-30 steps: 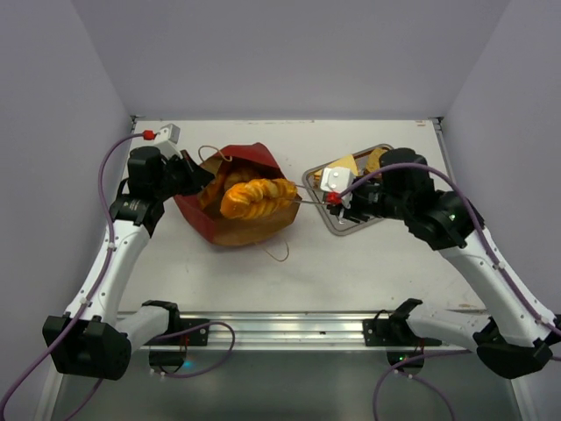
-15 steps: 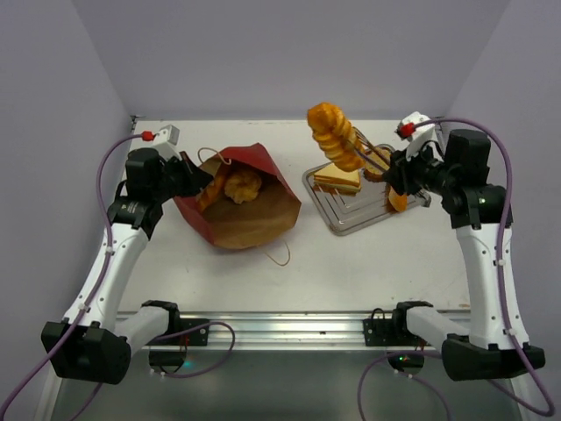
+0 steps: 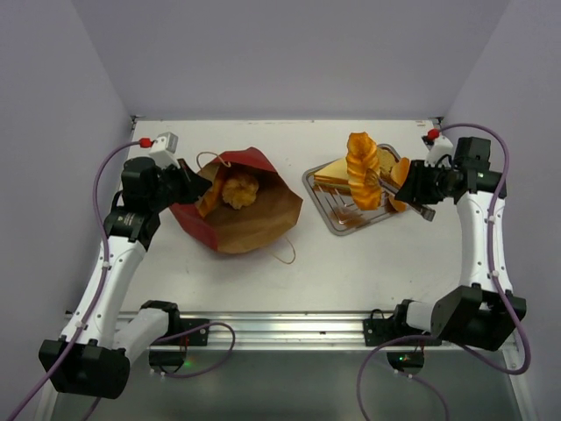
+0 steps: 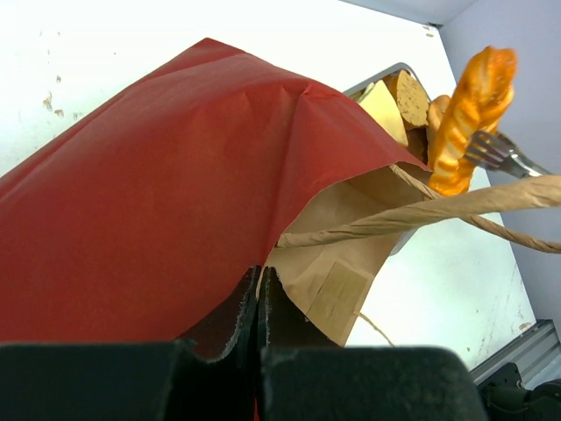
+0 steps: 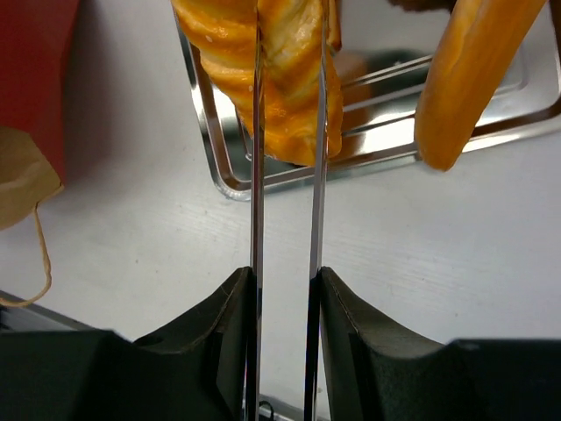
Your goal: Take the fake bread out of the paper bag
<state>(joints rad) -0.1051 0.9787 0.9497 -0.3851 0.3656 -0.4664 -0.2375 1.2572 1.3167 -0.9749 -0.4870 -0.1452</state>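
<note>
The paper bag (image 3: 254,219), red outside and brown inside, lies open on its side at centre left. My left gripper (image 3: 195,182) is shut on its rim, as the left wrist view shows (image 4: 260,289). A golden roll (image 3: 238,189) and a longer orange one sit inside the bag. My right gripper (image 3: 419,189) is shut on the metal tongs (image 3: 386,184), which pinch the braided loaf (image 3: 362,171) upright over the steel tray (image 3: 344,226). In the right wrist view the tong blades (image 5: 257,175) run between my fingers to the loaf (image 5: 280,70). A sandwich (image 3: 331,175) and an orange roll (image 3: 399,180) lie on the tray.
The bag's string handle (image 3: 285,254) trails on the table in front of the bag, and another loops across the left wrist view (image 4: 438,210). A brown round slice (image 4: 408,88) lies at the tray's far side. Walls close in the table on three sides.
My right arm has carried the braided loaf in the tongs out of the bag, up and right, and now down over the tray. My left gripper keeps hold of the bag.
</note>
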